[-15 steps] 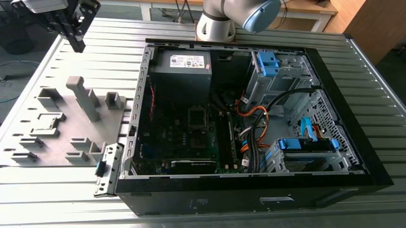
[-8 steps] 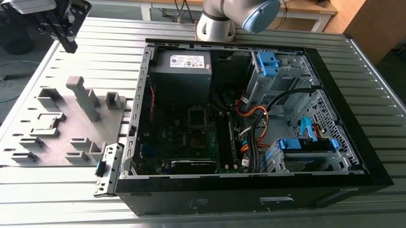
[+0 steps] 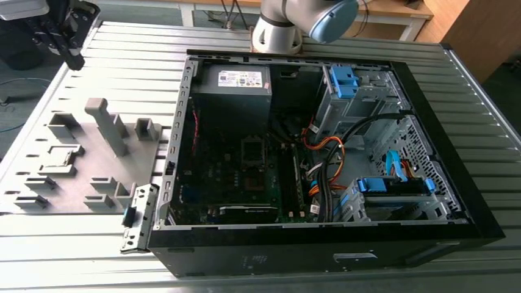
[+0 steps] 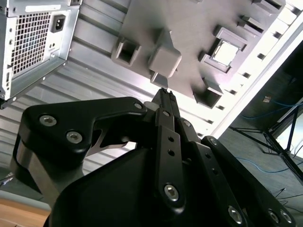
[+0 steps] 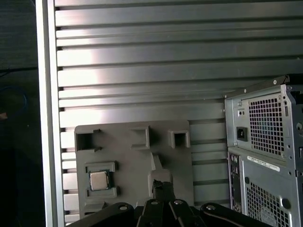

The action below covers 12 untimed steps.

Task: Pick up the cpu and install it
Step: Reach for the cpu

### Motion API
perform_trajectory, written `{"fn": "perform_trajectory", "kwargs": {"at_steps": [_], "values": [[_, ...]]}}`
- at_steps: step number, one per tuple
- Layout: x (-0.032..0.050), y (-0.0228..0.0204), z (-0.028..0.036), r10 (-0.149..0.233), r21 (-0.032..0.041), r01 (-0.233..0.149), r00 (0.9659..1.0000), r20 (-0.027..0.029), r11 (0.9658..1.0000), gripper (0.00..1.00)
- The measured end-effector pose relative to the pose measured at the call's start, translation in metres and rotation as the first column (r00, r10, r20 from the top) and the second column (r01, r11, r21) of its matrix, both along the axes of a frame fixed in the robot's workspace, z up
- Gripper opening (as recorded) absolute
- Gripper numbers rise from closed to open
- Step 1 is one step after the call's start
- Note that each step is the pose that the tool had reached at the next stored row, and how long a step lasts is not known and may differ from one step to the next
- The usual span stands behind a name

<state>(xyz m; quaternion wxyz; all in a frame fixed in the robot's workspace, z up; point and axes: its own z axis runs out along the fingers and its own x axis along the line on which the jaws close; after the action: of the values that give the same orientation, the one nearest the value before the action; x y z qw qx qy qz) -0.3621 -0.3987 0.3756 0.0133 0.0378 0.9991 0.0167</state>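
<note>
**Gripper and cpu before pickup.** The gripper (image 4: 164, 92) hangs raised above the grey tray (image 5: 132, 156). Its two fingers (image 4: 166, 137) are pressed together at the tips with nothing between them. The cpu (image 5: 99, 180) lies flat in a square pocket of the tray with its silvery top facing up. It is below the gripper and off to one side of the fingertips, well apart from them and untouched. In both wrist views the tray's tall post (image 4: 164, 60) is in line with the fingertips and nearer to them than the cpu is. A hollow square holder (image 4: 125, 51) stands just beside the post. The open case (image 3: 326, 250) rests on the slatted table (image 5: 142, 71), on the opposite side of the gripper from the cpu, with its vented rear panel turned toward the tray. In the exterior view the motherboard (image 3: 236, 177) lies exposed inside the case, well apart from the gripper. The arm's base (image 3: 281, 27) stands at the case's far edge.
</note>
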Motion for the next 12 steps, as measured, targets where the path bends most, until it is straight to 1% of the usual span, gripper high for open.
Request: {"fn": "perform_trajectory", "kwargs": {"at_steps": [5, 8, 12], "values": [[-0.0100, -0.0001, -0.0028, 0.000, -0.0005, 0.000, 1.0000, 0.0000, 1.0000, 0.11], [-0.0154, -0.0009, -0.0044, 0.000, -0.0005, 0.000, 1.0000, 0.0000, 1.0000, 0.11], [-0.0192, -0.0047, -0.0068, 0.000, -0.0004, 0.000, 1.0000, 0.0000, 1.0000, 0.11]]}}
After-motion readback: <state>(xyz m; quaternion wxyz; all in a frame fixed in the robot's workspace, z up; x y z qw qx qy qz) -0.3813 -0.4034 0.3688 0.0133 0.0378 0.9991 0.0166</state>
